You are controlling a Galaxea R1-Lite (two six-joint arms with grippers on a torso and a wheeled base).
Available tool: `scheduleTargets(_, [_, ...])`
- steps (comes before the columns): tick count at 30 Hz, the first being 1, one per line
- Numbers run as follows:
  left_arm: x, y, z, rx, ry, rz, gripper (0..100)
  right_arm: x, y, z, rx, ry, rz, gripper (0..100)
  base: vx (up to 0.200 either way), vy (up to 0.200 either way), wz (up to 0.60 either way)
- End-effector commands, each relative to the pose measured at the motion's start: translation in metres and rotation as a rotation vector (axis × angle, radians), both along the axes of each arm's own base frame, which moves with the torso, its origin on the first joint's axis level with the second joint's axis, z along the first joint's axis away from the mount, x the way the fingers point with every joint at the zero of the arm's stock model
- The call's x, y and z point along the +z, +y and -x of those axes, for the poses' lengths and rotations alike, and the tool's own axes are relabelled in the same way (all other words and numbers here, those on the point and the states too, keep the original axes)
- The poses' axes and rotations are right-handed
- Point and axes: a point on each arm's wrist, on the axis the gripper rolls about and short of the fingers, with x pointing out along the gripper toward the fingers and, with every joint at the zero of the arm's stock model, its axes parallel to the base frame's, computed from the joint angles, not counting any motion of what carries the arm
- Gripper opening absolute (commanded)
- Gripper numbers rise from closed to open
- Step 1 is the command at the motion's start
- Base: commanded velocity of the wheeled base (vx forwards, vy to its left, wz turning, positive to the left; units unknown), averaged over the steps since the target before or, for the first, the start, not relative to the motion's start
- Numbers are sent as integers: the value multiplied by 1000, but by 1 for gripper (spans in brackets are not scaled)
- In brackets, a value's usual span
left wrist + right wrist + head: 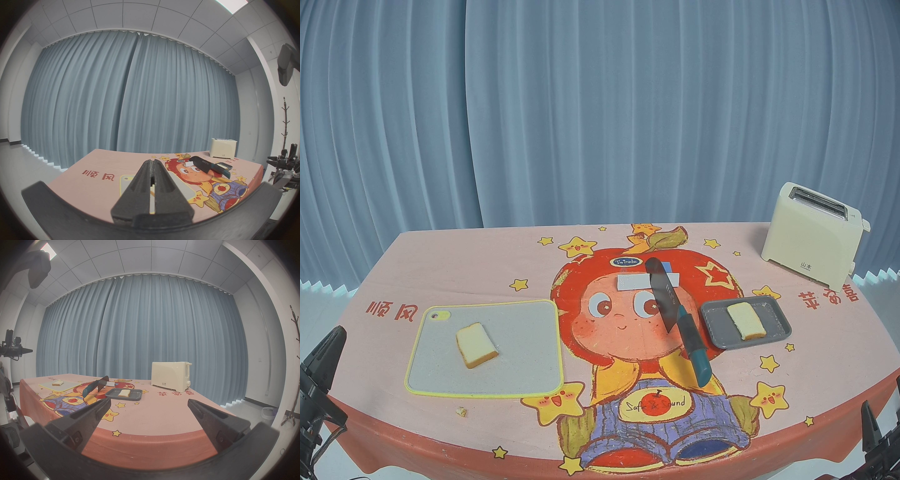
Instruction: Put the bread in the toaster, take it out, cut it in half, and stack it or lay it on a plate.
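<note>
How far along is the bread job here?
Looks cut: one half lies on the plate, the knife is set down. Nothing in hand: left end effector shut, right end effector open, both short of the table. The other half is still on the board.

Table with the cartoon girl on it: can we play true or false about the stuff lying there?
1. A pale bread piece lies on the grey, yellow-rimmed cutting board. True.
2. Bread sticks out of the cream toaster. False: nothing pokes out of its slots.
3. The grey rectangular tray holds a second bread piece. True.
4. The dark-bladed, teal-handled knife lies on the cutting board. False: it lies on the pink tablecloth between board and tray, with its blade propped on a small white block.
5. The right tool is shut. False: its jaws stand wide open.
</note>
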Motion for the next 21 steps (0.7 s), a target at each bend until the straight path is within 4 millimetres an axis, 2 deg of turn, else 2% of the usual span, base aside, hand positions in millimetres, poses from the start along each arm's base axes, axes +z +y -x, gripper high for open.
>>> scheduleTargets(1, [0, -1, -4, -33, 12, -2, 0, -5, 0, 0, 0, 0, 0, 100, 0, 0, 0])
scheduleTargets(9, [3, -2, -12, -69, 9, -1, 0, -5, 0, 0, 0, 1, 0, 100, 0, 0, 0])
scheduleTargets(16, [10, 12, -34, 119, -62, -14, 0, -5, 0, 0, 0, 0, 0, 100, 0, 0, 0])
scheduleTargets(21, [3, 23, -43, 181, -44, -52, 0, -5, 0, 0, 0, 0, 0, 100, 0, 0, 0])
